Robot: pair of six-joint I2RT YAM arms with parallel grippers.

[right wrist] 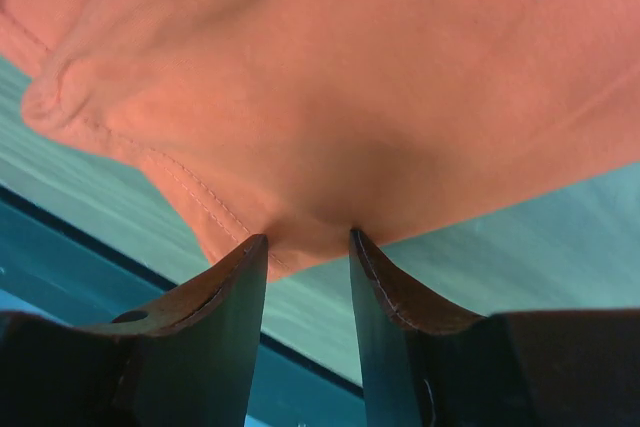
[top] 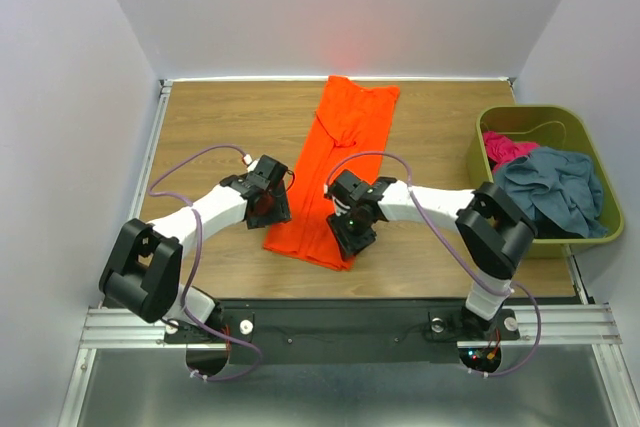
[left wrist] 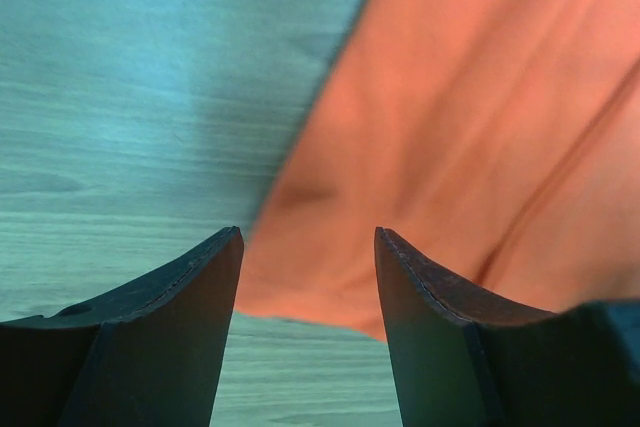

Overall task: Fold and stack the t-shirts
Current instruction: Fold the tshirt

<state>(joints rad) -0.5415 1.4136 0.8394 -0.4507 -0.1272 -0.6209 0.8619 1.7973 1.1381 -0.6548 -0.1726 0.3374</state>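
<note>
The bright orange t-shirt (top: 345, 147) lies on the wooden table as a long narrow strip running from the far middle toward the near edge. My left gripper (top: 275, 215) is open at the strip's near left corner. In the left wrist view (left wrist: 308, 232) that corner of orange cloth (left wrist: 450, 127) lies just ahead of the spread fingers. My right gripper (top: 350, 237) is open at the near right corner. In the right wrist view (right wrist: 308, 237) its fingertips touch the hem of the orange cloth (right wrist: 350, 77). The magenta-pink shirt (top: 505, 147) and the slate blue-grey shirt (top: 550, 187) lie crumpled in the tub.
An olive-green plastic tub (top: 520, 112) stands at the table's right edge. White walls close in the table on the left, the far side and the right. A black rail (top: 330, 317) with both arm bases runs along the near edge, just behind the shirt's near end.
</note>
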